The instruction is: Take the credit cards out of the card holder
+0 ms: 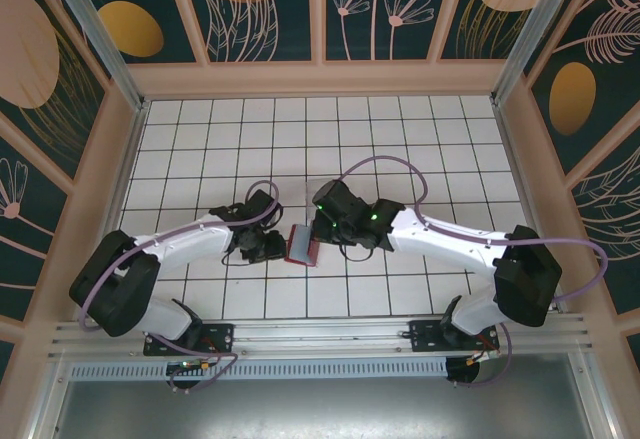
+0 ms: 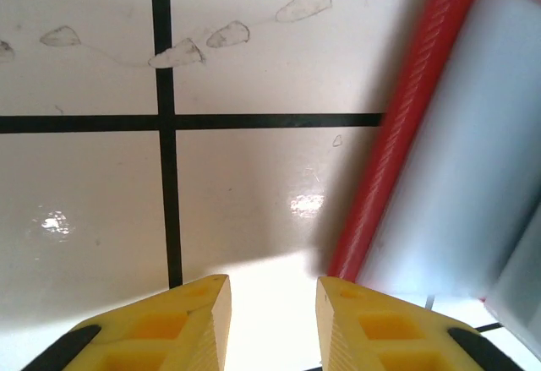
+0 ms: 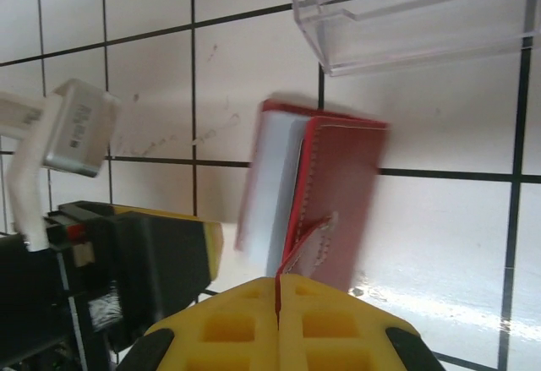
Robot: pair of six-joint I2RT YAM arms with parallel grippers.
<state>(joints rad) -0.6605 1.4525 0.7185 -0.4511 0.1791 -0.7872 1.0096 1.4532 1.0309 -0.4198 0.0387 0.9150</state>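
Right tool [image 3: 279,291] pinching snap tab [image 3: 306,236] of card holder [image 3: 342,193], left tool [image 2: 272,291] narrow — empty, beside it

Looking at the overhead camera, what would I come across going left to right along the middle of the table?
left arm → left gripper → red wallet → right gripper → right arm

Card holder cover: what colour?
The card holder is red, with pale grey sleeves inside. It shows best in the right wrist view.
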